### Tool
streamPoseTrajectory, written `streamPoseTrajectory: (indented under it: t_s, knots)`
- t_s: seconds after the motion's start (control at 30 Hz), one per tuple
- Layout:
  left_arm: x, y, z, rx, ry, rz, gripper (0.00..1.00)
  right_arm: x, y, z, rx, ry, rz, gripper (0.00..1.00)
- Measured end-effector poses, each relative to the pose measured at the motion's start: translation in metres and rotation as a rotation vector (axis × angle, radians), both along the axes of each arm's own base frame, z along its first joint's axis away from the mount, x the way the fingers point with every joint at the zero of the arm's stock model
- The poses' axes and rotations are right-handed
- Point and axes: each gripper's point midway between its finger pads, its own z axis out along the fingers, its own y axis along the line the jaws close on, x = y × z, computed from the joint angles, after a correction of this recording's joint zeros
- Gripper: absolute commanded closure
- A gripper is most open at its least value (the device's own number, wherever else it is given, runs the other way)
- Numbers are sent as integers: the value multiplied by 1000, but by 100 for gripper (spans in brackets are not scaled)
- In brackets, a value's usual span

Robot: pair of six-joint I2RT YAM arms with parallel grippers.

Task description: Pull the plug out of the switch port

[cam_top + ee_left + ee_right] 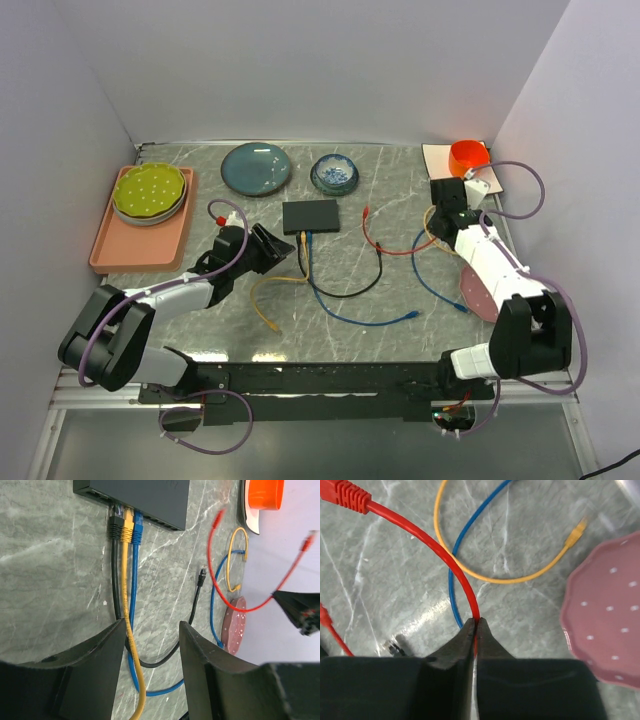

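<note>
Right jaws pinching red cable point(426, 539), pink plate point(605, 615) beside — switch point(311, 216) apart

The top edge of the left wrist view cuts off the switch point(145, 500); only its socket side shows. The orange cup point(265, 492) is cut off there too. In the right wrist view the pink plate point(610, 615) runs off the right edge. From above, the right arm point(490, 262) hides part of that plate. The plugs point(304, 238) look too small there to tell apart.
</note>
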Motion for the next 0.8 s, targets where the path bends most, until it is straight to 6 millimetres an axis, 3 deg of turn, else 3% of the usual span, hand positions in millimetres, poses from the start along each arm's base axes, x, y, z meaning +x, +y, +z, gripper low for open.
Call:
streamPoseTrajectory:
  t_s: [0.07, 0.17, 0.3, 0.4, 0.53, 0.7, 0.8]
  knots:
    - [0, 0, 0, 1, 0, 1, 47, 2, -3, -15, 34, 19, -23, 64]
    - [0, 0, 0, 2, 1, 1, 47, -5, -11, -37, 81, 43, -69, 51]
    - [-1, 1, -2, 6, 6, 3, 47, -13, -13, -55, 128, 62, -100, 44]
    - [-1, 3, -5, 15, 14, 12, 47, -6, 1, -54, 186, 21, -66, 44]
    - [0, 7, -9, 29, 29, 37, 43, 8, 44, -43, 239, -31, 78, 45]
    - [6, 15, -12, 64, 47, 87, 39, 24, 129, -30, 306, -54, 357, 50]
    - [18, 16, -1, 81, 34, 122, 37, 27, 169, -39, 362, -43, 480, 53]
